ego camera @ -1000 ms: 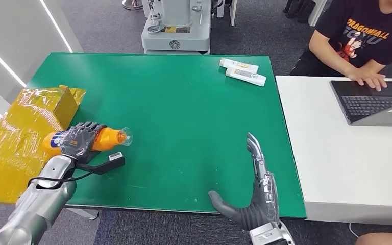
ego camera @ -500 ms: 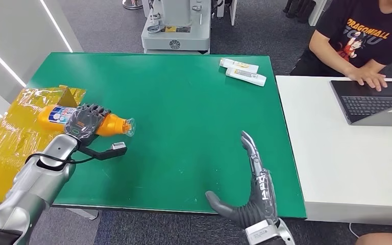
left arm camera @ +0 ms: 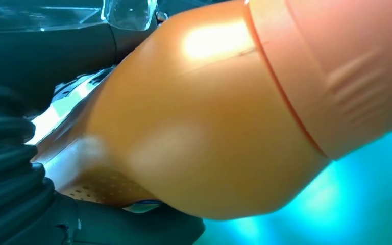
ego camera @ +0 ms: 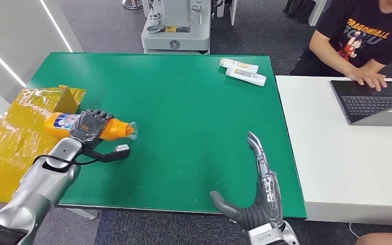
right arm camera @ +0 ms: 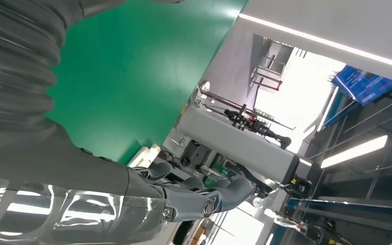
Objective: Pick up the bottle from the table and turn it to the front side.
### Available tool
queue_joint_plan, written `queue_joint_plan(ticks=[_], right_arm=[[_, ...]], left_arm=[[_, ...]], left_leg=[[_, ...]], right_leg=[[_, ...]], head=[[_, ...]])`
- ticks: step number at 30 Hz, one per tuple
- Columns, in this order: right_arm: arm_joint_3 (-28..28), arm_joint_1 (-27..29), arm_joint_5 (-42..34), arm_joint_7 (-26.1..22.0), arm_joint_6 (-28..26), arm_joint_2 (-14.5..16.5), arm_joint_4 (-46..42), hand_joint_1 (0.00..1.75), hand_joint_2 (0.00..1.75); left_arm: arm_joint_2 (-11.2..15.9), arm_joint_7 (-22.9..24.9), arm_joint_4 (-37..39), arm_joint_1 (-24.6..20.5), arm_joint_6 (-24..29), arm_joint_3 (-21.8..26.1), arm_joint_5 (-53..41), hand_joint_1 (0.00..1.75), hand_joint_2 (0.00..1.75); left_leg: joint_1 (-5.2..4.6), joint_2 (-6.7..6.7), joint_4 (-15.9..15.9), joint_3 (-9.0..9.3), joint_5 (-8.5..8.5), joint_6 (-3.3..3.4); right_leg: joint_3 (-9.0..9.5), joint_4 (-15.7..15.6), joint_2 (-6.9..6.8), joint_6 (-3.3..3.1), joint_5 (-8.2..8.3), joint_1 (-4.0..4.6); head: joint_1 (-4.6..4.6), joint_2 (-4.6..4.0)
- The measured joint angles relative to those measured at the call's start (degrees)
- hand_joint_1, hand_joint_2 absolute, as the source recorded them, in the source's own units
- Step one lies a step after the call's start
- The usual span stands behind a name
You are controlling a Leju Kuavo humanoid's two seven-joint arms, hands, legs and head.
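Above smooth green table [ego camera: 184, 112], dark fingers [ego camera: 94, 118] wrap glossy orange bottle [ego camera: 113, 129].

Left hand [ego camera: 88, 125]: we see fingers wrapped over the bottle [ego camera: 107, 128], near the table's left edge.
Right hand [ego camera: 255, 196]: flat, fingers extended, thumb apart, at the near edge.

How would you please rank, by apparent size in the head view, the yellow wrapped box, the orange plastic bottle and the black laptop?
1. Yellow wrapped box, though cropped.
2. Black laptop, also cropped.
3. Orange plastic bottle, partly covered by the left hand.
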Motion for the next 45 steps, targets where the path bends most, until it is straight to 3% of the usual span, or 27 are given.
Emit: queue_joint_plan(ticks=[19,20,23,24,45], right_arm=[[-0.1,0.2,0.9,0.6,0.4,0.0,0.4,0.0,1.75],[-0.1,0.2,0.9,0.6,0.4,0.0,0.4,0.0,1.75],[-0.1,0.2,0.9,0.6,0.4,0.0,0.5,0.0,1.75],[-0.1,0.2,0.9,0.6,0.4,0.0,0.5,0.0,1.75],[0.2,0.4,-1.3,-0.4,0.0,-0.5,1.5,0.0,1.75]], left_arm=[[-0.1,0.8,2.5,2.4,1.6,0.4,2.2,1.75,1.75],[-0.1,0.9,2.5,2.7,1.8,0.5,2.4,1.66,1.75],[-0.1,1.2,2.7,3.7,2.3,0.7,2.8,0.37,1.75],[-0.1,1.4,2.8,4.0,2.4,0.7,2.8,0.02,1.75],[0.1,3.4,3.3,7.4,5.2,3.5,3.8,0.0,1.75]], left_leg=[[0.0,-0.01,0.0,-0.03,0.0,0.0],[0.0,-0.01,0.0,-0.03,0.0,0.0],[0.0,-0.02,0.0,-0.03,0.0,0.0],[0.0,-0.02,0.0,-0.03,0.0,0.0],[0.0,-0.01,0.0,0.06,0.0,0.0]], right_leg=[[0.0,0.0,-0.01,0.0,0.0,0.0],[0.0,0.0,-0.01,0.0,0.0,0.0],[0.0,0.0,-0.02,0.0,-0.01,0.0],[0.0,0.0,-0.02,0.0,-0.01,0.0],[0.08,0.0,-0.02,-0.01,-0.01,0.0]], head=[[0.0,0.0],[0.0,0.0],[0.0,0.0],[0.0,0.0],[0.0,0.0]])
